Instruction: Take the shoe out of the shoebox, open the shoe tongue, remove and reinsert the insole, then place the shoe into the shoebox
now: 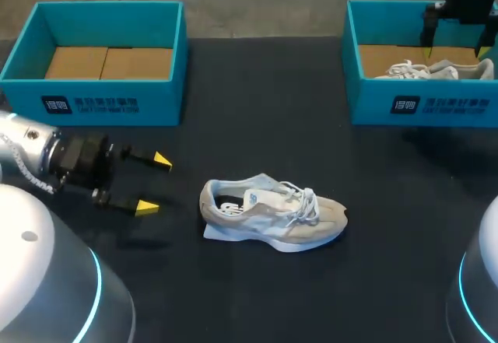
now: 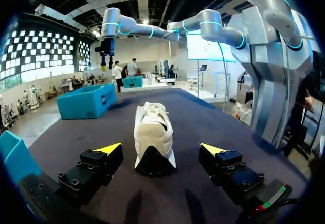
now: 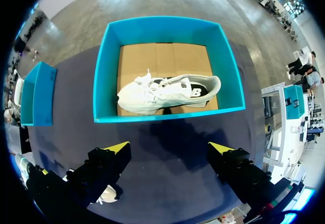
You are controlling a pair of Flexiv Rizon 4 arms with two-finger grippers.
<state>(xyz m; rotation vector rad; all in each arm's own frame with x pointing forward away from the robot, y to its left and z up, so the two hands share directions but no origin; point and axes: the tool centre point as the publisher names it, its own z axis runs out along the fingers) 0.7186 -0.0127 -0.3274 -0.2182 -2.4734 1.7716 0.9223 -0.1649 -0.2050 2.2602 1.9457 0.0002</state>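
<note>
Our left gripper (image 1: pixel 154 183) stands wide open and holds nothing. Its fingers lie level above the table (image 1: pixel 257 296) and point at the heel of the shoe (image 1: pixel 272 212), which is near but not touched. Our right gripper (image 3: pixel 168 148) is likewise spread and empty. It hangs above the right shoebox (image 3: pixel 167 113), where a second shoe (image 3: pixel 167 91) stands on its sole on the cardboard floor. The left shoebox (image 1: pixel 101 102) shows only its cardboard floor.

Status, as we judge it: the shoe rests on its sole mid-table, laces across the tongue, so removal from the box is complete. Three steps appear outstanding: tongue opening, insole removal and reinsertion, and return to a shoebox. A pale edge shows under the heel — we cannot tell whether it is the insole.
</note>
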